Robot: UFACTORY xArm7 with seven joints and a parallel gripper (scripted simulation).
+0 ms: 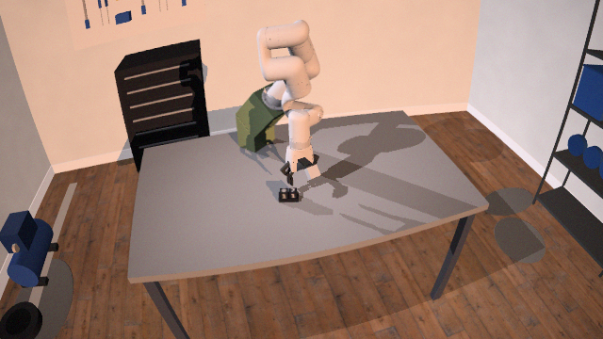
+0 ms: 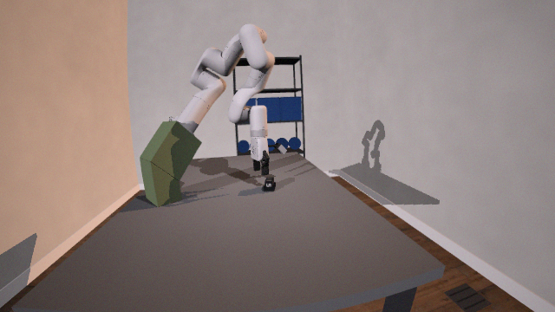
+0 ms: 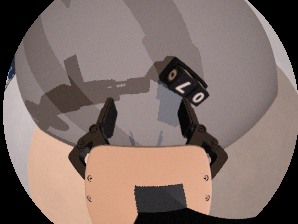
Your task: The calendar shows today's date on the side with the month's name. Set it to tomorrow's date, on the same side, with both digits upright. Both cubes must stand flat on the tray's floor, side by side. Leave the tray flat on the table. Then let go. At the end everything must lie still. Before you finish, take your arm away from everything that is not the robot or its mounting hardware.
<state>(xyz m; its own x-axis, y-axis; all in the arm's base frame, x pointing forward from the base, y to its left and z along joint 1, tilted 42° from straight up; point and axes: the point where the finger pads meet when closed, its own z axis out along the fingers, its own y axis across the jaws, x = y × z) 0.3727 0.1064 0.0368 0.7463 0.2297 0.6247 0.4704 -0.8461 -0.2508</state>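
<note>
1. Until squared over the calendar, near and below, leave the tool spread wide, pinching nothing.
2. Shift sideways first, then descend, probably straddling one cube.
3. Lift straight, without dragging the calendar across the table.

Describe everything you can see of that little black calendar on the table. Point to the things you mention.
The calendar [image 1: 288, 195] [image 2: 269, 185] [image 3: 183, 82] is a small, dark block, made of two cubes side by side in a tray. Pale digits mark its faces: from close up, a 7 and zeros show, and a 5 appears on one end. It sits flat on the grey tabletop, near the table's middle. The open jaws are close by, seemingly not touching it. Its material is unclear.
</note>
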